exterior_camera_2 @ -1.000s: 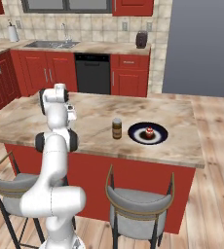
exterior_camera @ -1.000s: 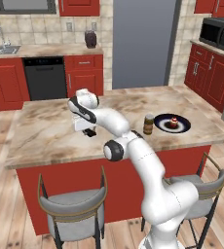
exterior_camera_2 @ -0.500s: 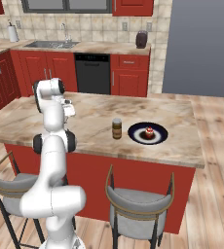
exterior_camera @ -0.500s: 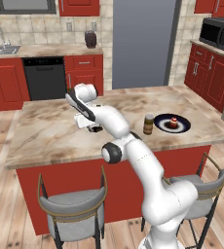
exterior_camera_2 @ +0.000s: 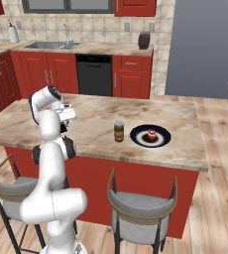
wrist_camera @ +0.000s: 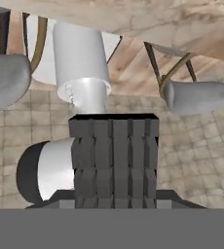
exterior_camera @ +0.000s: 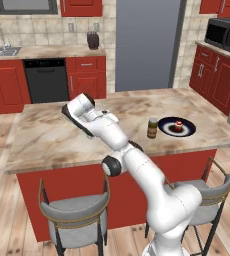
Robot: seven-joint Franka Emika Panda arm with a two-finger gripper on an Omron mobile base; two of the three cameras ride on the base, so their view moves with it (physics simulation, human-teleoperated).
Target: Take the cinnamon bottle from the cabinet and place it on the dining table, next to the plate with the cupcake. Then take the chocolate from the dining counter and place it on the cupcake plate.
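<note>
Dining table (exterior_camera: pixel 52 135): plate (exterior_camera: pixel 188 131) holds cupcake (exterior_camera: pixel 178 125)

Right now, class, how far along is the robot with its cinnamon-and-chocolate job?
Done: the cinnamon bottle stands on the dining table beside the plate holding the cupcake. In hand: the gripper is shut on the chocolate. Left: carry it over and set it on the plate.

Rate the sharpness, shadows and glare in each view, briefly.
Left base view: even flat light, no glare, a faint shadow under the cinnamon bottle beside the plate. Right base view: equally sharp, soft shade beneath the island's stone top. Hand view: coarse and blocky, a black ridged slab looms close, stools behind look soft.
</note>
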